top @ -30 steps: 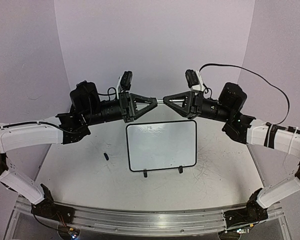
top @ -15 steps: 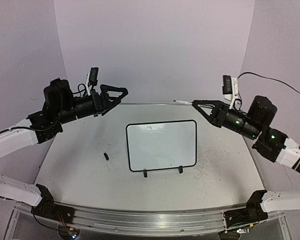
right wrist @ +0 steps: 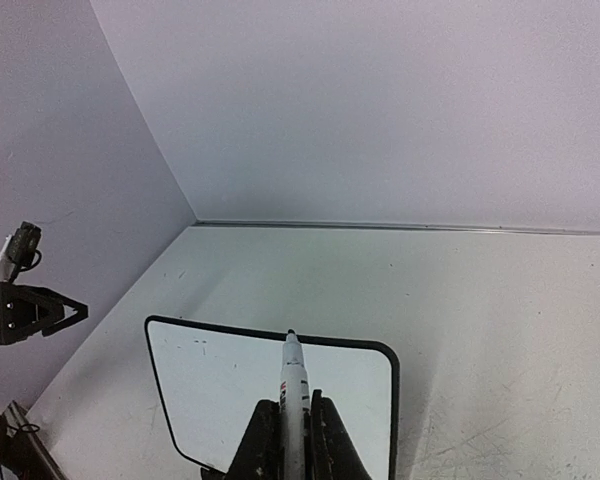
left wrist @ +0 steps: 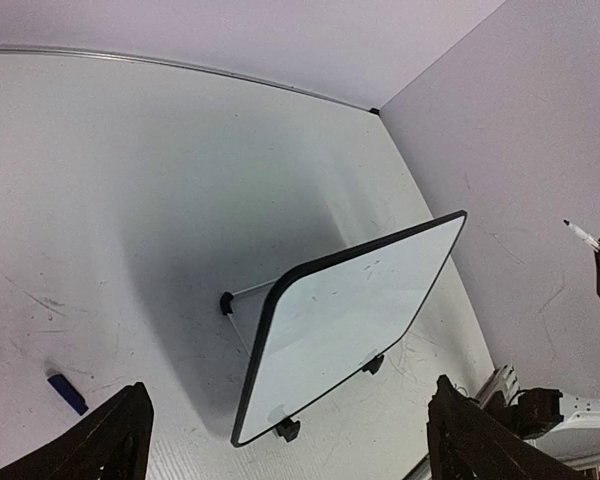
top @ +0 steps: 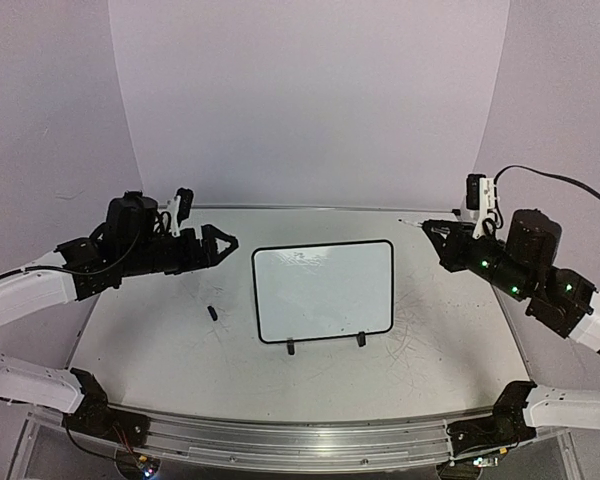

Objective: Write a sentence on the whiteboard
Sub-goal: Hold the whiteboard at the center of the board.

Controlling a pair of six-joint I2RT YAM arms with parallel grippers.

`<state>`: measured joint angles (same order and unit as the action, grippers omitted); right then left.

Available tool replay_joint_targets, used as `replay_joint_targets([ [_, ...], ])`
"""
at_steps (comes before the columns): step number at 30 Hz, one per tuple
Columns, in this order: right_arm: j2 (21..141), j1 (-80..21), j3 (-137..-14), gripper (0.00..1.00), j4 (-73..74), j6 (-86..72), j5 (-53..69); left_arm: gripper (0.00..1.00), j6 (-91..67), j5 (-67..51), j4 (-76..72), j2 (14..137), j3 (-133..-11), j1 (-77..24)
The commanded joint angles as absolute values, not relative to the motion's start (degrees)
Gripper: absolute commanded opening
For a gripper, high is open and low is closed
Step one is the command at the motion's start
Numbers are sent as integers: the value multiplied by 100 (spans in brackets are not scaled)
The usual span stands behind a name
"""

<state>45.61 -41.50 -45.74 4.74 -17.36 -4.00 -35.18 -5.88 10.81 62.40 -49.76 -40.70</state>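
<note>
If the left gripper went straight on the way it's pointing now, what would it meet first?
Probably the whiteboard: the left wrist view shows it standing tilted right ahead between the open left gripper's fingers, nothing in between. Depth is unclear, so it might skim its upper edge instead.

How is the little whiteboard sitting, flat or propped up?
Propped up. The whiteboard tilts back on two black feet and a rear strut, top edge off the table.

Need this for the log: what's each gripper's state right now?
Left gripper: open, empty.
Right gripper: shut on the marker.
</note>
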Motion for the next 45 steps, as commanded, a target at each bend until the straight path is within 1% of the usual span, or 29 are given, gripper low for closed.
replay_joint_targets([
  [1, 4655, -4148, -4626, 0, 647, -1861, -866, 97, -3585, -747, 751, 6173, -4711, -3964],
  [5, 4782, -4162, -4854, 0, 953, -2225, -872, 99, -3720, -966, 323, 6105, -4239, -3938],
  [8, 4975, -4175, -5085, 0, 1197, -2441, -654, 99, -3785, -1086, -65, 6059, -3867, -3909],
  [11, 5200, -4391, -5379, 0, 1427, -2487, -560, 99, -3920, -1152, -413, 6048, -3605, -3883],
  [15, 5398, -5167, -5606, 0, 1494, -2487, -1351, 99, -4152, -1216, -885, 6028, -3229, -3868],
  [18, 5632, -5610, -5694, 0, 1348, -2416, -1506, 99, -4209, -1178, -981, 6097, -3164, -3860],
  [23, 5804, -6030, -5739, 0, 959, -2081, -1547, 99, -4110, -1221, -1079, 6359, -3272, -3858],
  [29, 6242, -6106, -6109, 0, 787, -1456, -1153, 99, -3998, -1303, -1367, 6753, -3351, -3857],
  [33, 6626, -6155, -6055, 0, 314, -1277, -970, 97, -3833, -1778, -2047, 6822, -3073, -3810],
  [40, 7238, -6305, -6045, 0, -182, -1109, -1110, 90, -3632, -2778, -2900, 7011, -2843, -3467],
  [45, 7146, -6322, -5767, 0, -521, -1039, -942, 89, -3577, -3393, -3354, 7340, -2793, -2987],
])
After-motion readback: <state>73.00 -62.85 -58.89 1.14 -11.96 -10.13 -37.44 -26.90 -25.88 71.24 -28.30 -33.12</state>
